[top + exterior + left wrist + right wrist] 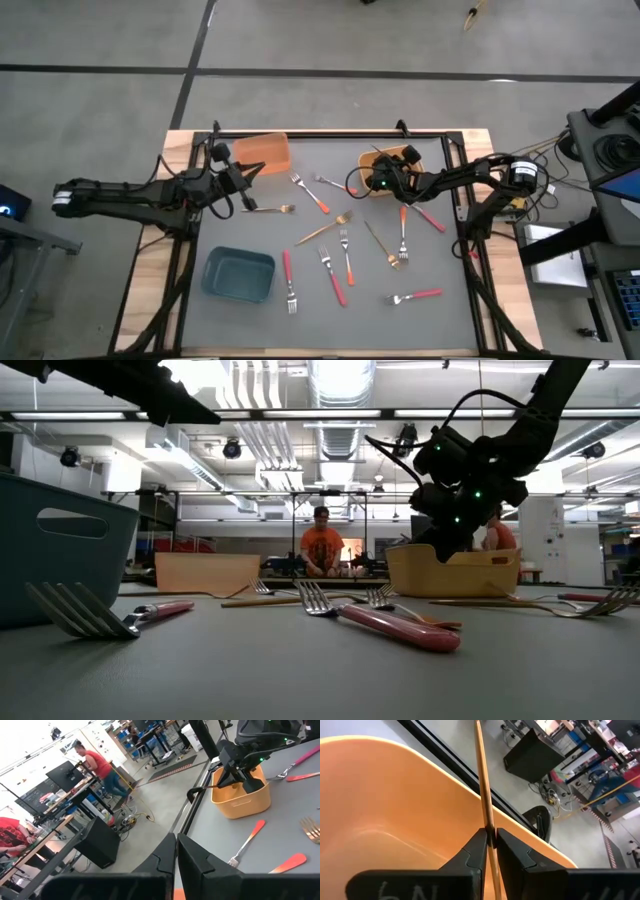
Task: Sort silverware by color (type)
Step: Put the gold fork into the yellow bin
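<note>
My right gripper [384,181] [490,840] hangs over the yellow-orange bin [396,162] [455,574] at the far right of the mat, shut on a thin gold-coloured fork [484,790]. My left gripper [243,186] [176,851] is shut and hovers just near of the orange bin [266,152], with nothing seen between its fingers. Several forks lie flat on the grey mat: a gold one [271,210] beside the left gripper, an orange-handled one [318,196], another gold one [325,231], and red-handled ones [333,277] [415,296]. My right gripper pinches the gold fork's thin shaft [488,822] between its two fingers, which lie across it. The fork is lifted clear over the bin's inside, and its long free part [480,755] runs on past the fingertips, beyond the bin's rim.
A teal bin [240,275] [60,545] stands at the near left of the mat. Black rails [330,135] frame the far edge. More forks lie mid-mat [347,256] [385,245] and near the right arm [431,217]. People sit in the room beyond [322,547].
</note>
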### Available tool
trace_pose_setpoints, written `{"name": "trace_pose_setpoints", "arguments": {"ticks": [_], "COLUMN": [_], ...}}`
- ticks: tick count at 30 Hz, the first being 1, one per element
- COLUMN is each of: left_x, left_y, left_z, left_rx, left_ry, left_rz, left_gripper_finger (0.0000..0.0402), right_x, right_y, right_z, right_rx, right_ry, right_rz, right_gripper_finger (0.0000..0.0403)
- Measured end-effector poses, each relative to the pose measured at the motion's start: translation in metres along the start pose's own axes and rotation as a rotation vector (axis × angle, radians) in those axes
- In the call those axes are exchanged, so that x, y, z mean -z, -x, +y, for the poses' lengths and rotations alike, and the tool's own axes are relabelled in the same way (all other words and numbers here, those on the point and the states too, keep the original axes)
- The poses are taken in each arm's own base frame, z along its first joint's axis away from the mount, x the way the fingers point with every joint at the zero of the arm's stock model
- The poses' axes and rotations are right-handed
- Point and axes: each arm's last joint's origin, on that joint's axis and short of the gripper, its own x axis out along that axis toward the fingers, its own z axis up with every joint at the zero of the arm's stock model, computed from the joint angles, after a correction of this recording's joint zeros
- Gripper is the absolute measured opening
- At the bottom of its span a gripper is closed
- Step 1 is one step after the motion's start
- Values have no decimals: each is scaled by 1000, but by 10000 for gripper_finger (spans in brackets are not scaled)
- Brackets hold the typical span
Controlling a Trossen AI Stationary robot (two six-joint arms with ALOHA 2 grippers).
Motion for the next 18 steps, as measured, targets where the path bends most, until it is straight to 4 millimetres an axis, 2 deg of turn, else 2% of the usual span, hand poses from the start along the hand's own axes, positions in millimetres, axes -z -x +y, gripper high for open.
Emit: {"name": "trace_pose_setpoints", "arguments": {"ticks": [8, 18], "left_x": [0, 0], "left_y": [0, 0], "left_z": [0, 0], "left_rx": [0, 0], "left_ry": [0, 0], "left_rz": [0, 0], "left_gripper_finger": [0, 0], "right_x": [0, -1], "right_y": [0, 0], "right_z": [0, 0], "right_rx": [0, 0], "right_ry": [-20, -35], "right_rz": [0, -6], "right_gripper_finger": [57, 59]}}
